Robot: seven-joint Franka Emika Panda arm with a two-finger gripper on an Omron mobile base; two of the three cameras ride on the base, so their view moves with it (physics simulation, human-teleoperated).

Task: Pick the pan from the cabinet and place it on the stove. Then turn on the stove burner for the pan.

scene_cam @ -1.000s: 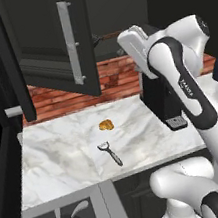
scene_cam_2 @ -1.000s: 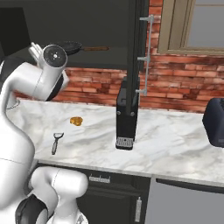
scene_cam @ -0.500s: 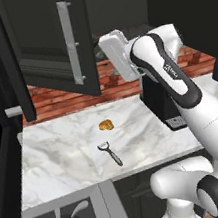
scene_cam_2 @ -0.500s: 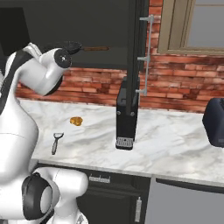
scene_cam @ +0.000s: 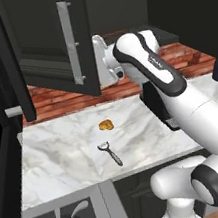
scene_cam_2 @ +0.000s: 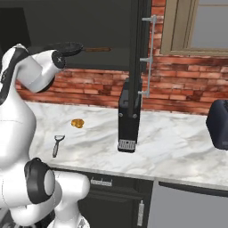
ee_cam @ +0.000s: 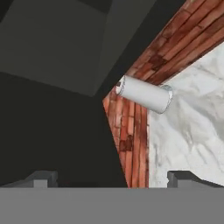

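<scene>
One pan [scene_cam_2: 69,46] sits inside the open cabinet [scene_cam: 48,40], handle pointing right. Beneath it the pincer [ee_cam: 112,178] hangs released, grasping nothing, above the marble table [scene_cam: 67,149].

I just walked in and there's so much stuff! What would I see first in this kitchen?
The big white robot arm would catch your eye first, bending up toward the open dark cabinet above the marble counter. Up inside the cabinet sits a black pan with its thin brown handle sticking out to the right. Down on the counter lie a little peeler and a small orange thing.
</scene>
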